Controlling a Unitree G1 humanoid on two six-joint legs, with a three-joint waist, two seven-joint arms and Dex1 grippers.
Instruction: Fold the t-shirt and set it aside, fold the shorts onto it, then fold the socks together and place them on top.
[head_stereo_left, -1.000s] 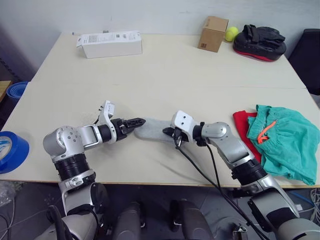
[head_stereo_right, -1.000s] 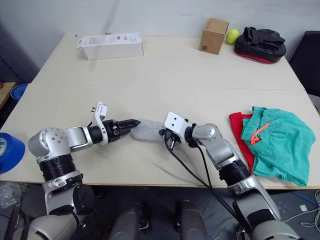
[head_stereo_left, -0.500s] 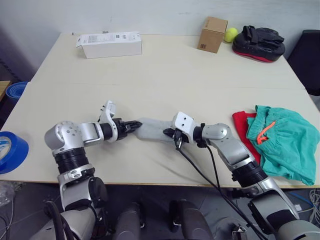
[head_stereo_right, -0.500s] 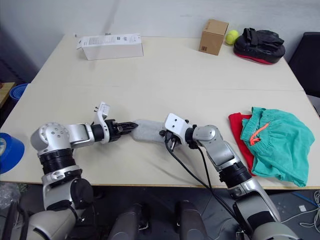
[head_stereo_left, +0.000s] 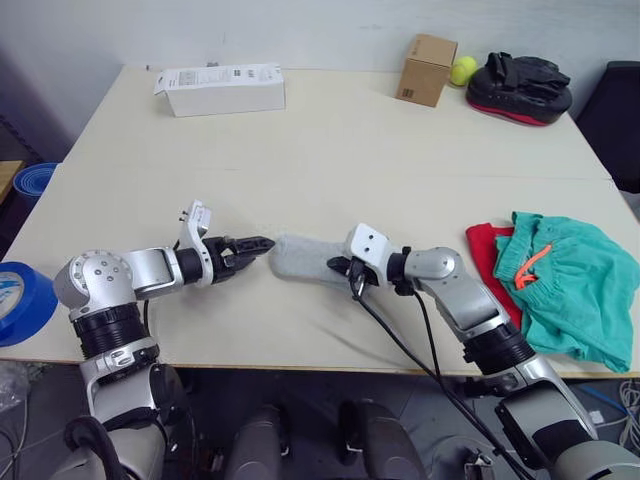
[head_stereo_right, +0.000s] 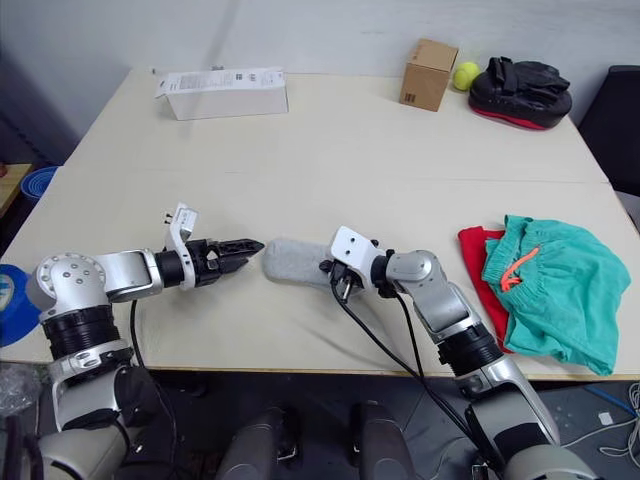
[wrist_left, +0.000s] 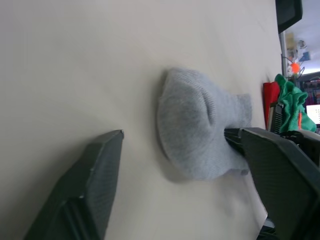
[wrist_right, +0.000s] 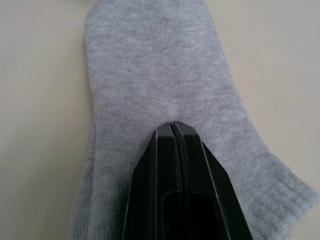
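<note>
Grey socks (head_stereo_left: 303, 258) lie flat on the table (head_stereo_left: 330, 150) near its front edge, between the two hands. Right hand (wrist_right: 172, 125) is clenched on the cuff end, fingers pressed together into the knit. Left hand (head_stereo_left: 262, 243) is released, fingers spread, tips just beside the toe end and not touching it.

T-shirt (head_stereo_left: 487, 250) and shorts (head_stereo_left: 565, 285) sit stacked at the table's right front, well apart from the socks; shorts on top, only a red edge of the shirt showing.

Handling, by judgement: the socks are light, limp ribbed knit, not fragile and not slippery. Pinched at one end, the rest will droop or drag, so both ends want holding. The toe end is the free spot for the left hand; a deep pinch should catch every layer.

White box (head_stereo_left: 219, 88) at the far left carries print, too small to read. Cardboard box (head_stereo_left: 428, 67) likewise. Shorts show an orange drawstring (head_stereo_left: 530, 262), nothing legible.
</note>
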